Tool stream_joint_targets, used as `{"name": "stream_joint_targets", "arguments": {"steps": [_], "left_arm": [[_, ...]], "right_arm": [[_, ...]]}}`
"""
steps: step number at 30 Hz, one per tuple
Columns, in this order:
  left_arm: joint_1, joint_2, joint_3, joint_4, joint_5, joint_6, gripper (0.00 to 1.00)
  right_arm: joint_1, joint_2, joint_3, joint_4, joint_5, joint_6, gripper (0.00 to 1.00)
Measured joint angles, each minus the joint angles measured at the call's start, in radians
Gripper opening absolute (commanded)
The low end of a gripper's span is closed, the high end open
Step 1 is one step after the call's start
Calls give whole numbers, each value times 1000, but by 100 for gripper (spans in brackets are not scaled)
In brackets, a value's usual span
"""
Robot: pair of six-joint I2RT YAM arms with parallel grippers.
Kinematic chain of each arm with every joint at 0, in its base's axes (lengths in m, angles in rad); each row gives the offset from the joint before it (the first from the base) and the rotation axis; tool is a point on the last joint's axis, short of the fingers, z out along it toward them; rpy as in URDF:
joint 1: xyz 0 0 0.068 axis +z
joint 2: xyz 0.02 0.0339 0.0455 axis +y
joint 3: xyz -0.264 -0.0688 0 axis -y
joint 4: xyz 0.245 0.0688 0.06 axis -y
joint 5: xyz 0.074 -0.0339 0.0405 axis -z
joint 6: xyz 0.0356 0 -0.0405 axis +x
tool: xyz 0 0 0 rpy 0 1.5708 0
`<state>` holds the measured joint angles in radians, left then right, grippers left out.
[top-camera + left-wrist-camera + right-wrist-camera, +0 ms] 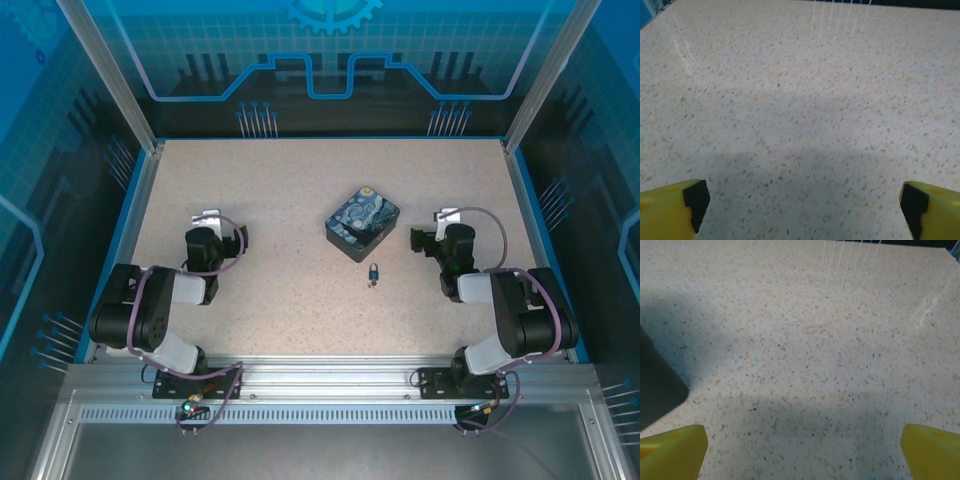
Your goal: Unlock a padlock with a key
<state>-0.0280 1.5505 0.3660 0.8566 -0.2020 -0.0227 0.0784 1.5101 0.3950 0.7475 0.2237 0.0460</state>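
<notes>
The key [371, 285] lies mid table, just in front of the padlock [373, 271]. Both point near to far. The box [362, 222] sits behind. The right gripper [802, 450] is closer; the padlock is to its left. It and the left gripper [804, 212] are wide open, holding nothing.

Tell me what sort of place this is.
Probably a robot test cell: left arm and right arm bolted to an aluminium rail, a speckled table walled by blue circuit-print panels, a padlock and painted box as props.

Speckled beige tabletop [280, 290] — blue printed panels [330, 60] wall it round.
</notes>
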Motion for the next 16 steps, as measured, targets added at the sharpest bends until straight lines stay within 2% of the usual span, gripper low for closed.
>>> {"name": "stream_joint_targets", "arguments": {"steps": [9,16], "left_arm": [[0,0,5,14,28,0,99],[0,0,5,14,28,0,99]], "right_arm": [[13,0,4,16,-1,-14,100],[-1,0,6,13,-49,-14,100]]}}
